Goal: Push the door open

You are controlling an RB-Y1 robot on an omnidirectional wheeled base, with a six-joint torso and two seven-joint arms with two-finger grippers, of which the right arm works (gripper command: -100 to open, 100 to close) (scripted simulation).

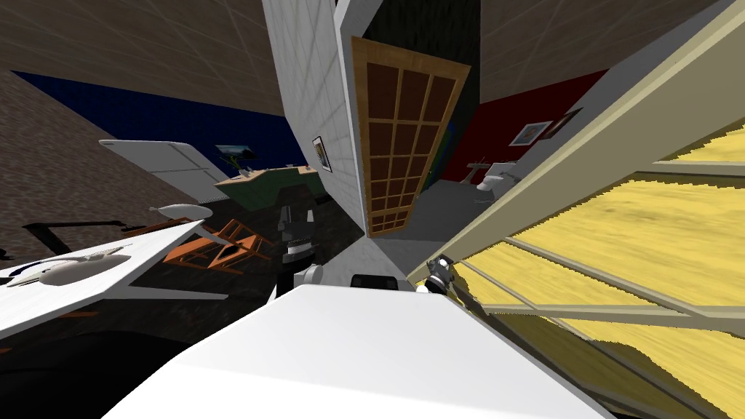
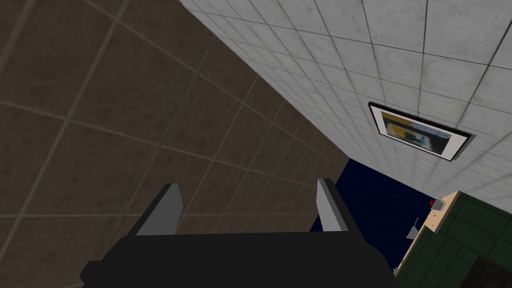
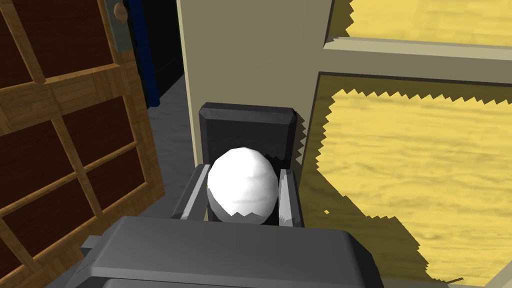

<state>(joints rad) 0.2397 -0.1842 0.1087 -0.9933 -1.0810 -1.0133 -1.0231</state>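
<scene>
**A:** Where is the door at this moment?

**B:** The yellow door (image 1: 655, 211), with pale beige rails, fills the head view from about 2 to 4 o'clock. Its near edge comes down toward 5 o'clock, just beside the right arm (image 1: 439, 270).

**A:** And the right jaws?

**B:** The right jaws are pinching the white knob (image 3: 242, 182) of this door. In the right wrist view the two fingers (image 3: 286, 195) press the round knob, one on each side. Behind the knob is a dark plate (image 3: 246, 127), fixed near the door's edge and next to a yellow panel.

**A:** What stands near it?

**B:** A brown lattice door (image 1: 400, 145) stands at about 12 to 1 o'clock in the head view, apart from the yellow one. A strip of grey floor (image 1: 436, 204) lies between them. The lattice door has its own small knob (image 3: 118, 10).

**A:** And the other arm?

**B:** The left arm (image 1: 298, 240) is near the middle of the head view, just left of the lattice door's foot. The left jaws are spread.

**A:** Anything more on that side?

**B:** A white desk (image 1: 109, 280) carrying pale dishes lies between 8 and 9 o'clock. Orange chairs (image 1: 218, 247) stand between it and the left arm.
</scene>
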